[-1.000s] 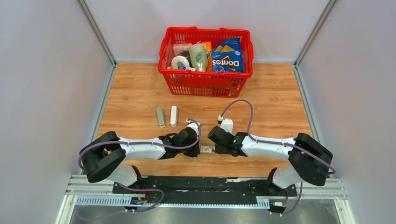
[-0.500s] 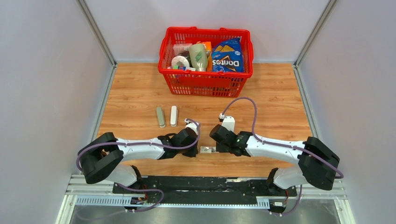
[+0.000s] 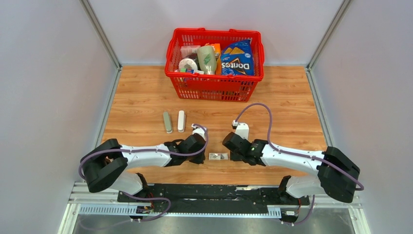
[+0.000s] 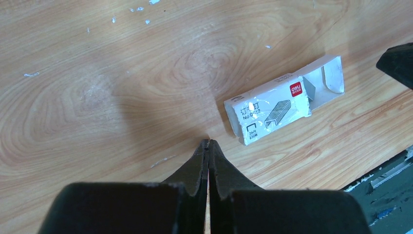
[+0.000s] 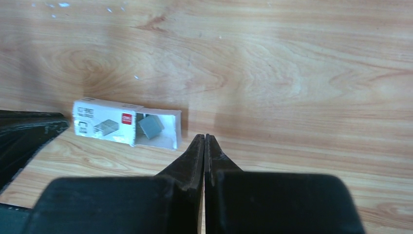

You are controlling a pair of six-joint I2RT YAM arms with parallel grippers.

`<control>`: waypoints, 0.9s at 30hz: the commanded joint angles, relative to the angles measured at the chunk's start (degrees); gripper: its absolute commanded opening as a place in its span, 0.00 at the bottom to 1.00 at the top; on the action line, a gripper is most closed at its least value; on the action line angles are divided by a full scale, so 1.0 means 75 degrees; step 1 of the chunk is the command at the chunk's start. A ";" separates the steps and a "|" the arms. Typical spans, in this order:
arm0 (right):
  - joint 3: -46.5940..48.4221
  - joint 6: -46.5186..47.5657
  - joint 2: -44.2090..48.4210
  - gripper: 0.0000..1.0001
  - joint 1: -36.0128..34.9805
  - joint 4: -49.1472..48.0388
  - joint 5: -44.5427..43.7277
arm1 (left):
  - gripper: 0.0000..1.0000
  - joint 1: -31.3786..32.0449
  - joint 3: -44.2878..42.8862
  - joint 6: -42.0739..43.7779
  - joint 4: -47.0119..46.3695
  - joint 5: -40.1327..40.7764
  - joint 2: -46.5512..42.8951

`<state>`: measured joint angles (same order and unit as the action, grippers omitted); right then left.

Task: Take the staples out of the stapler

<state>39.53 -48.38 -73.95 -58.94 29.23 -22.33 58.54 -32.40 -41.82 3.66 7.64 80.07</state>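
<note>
A small white staple box (image 3: 218,156) lies on the wooden table between my two grippers. Its tray is slid partly out, with a grey staple strip (image 5: 150,125) inside; the box also shows in the left wrist view (image 4: 272,111). Two staplers, a grey-green one (image 3: 167,122) and a white one (image 3: 181,121), lie side by side further back on the left. My left gripper (image 3: 200,158) is shut and empty, its tips (image 4: 208,142) just left of the box. My right gripper (image 3: 232,155) is shut and empty, its tips (image 5: 204,136) just right of the tray's open end.
A red basket (image 3: 214,84) holding a Doritos bag (image 3: 237,59), a cup and other items stands at the back centre. Grey walls close in both sides. The table's near edge and the black mounting rail (image 3: 214,192) lie on the near side of the grippers.
My right gripper has drawn back to the right, away from the staple box. My left gripper has shifted slightly left. The box stays on the table.
</note>
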 commanded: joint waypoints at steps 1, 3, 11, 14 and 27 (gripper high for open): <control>-0.0231 -0.0065 -0.0112 0.00 0.0042 -0.0370 -0.0035 | 0.00 0.0022 0.0043 0.0151 0.0450 0.0165 0.0409; -0.0290 -0.0065 -0.0194 0.00 0.0042 -0.0475 0.0023 | 0.00 0.0022 0.0055 0.0127 0.0391 0.0118 0.0480; -0.0231 0.0017 -0.0557 0.00 0.0042 -0.0827 0.0235 | 0.00 0.0022 0.0043 0.0127 0.0215 -0.0069 0.0667; -0.0161 0.0029 -0.0651 0.00 0.0042 -0.0921 0.0340 | 0.00 0.0022 0.0043 0.0127 0.0180 -0.0116 0.0691; 0.0178 0.0111 -0.1108 0.00 -0.0052 -0.1355 0.0797 | 0.00 0.0022 0.0090 0.0033 0.0098 -0.0269 0.0679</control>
<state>38.26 -48.12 -80.93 -58.92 21.96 -17.34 58.52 -33.19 -41.91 -0.84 6.74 82.94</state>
